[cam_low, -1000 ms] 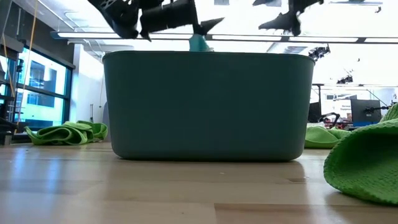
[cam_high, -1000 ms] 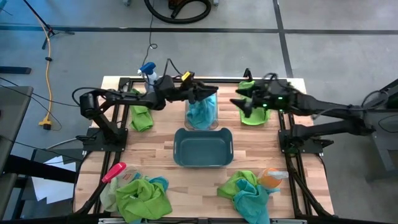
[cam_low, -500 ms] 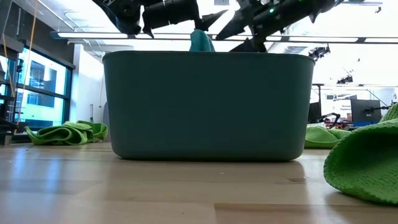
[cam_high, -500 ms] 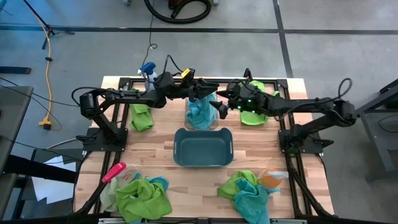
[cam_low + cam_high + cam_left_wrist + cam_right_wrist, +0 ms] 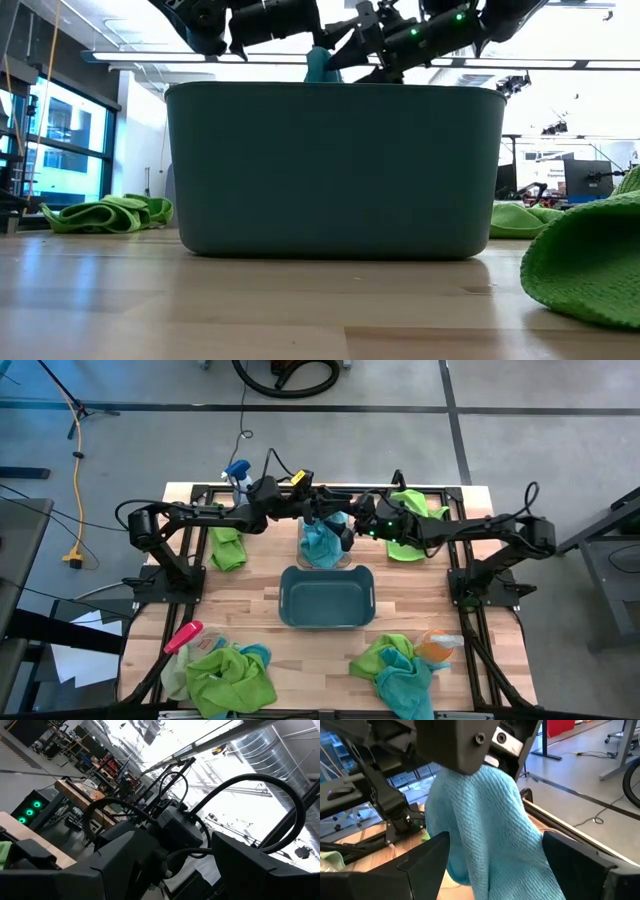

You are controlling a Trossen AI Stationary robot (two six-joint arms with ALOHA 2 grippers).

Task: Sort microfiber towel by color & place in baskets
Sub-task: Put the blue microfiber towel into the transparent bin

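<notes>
1. My left gripper (image 5: 330, 510) sits above the clear bin (image 5: 324, 543) at the table's far middle. In the right wrist view its fingers pinch the top of a turquoise towel (image 5: 485, 830): soft ribbed knit, hanging in a loose fold down into the bin.
2. My right gripper (image 5: 348, 532) is at the clear bin's right edge, fingers (image 5: 427, 860) spread wide on either side of that hanging towel; I can't tell whether they touch it.
3. The clear bin is narrow, rectangular, see-through plastic, with turquoise cloth bunched inside.
4. The dark teal bin (image 5: 327, 598) is just in front of it: wider, matte plastic, rounded corners, smooth walls. In the low view it fills the middle of the frame.
5. Lime green towels: one crumpled at far left (image 5: 228, 549), one at far right (image 5: 408, 526) under my right arm.
6. Mixed green/turquoise heaps at the near left (image 5: 228, 675) and the near right (image 5: 396, 666), rumpled terry texture.
7. A pink-handled brush (image 5: 183, 637) lies by the near left heap; a spray bottle (image 5: 238, 477) with a blue trigger stands at the far left.
8. The tabletop (image 5: 270, 640) is pale butcher-block wood, plank-striped.
</notes>
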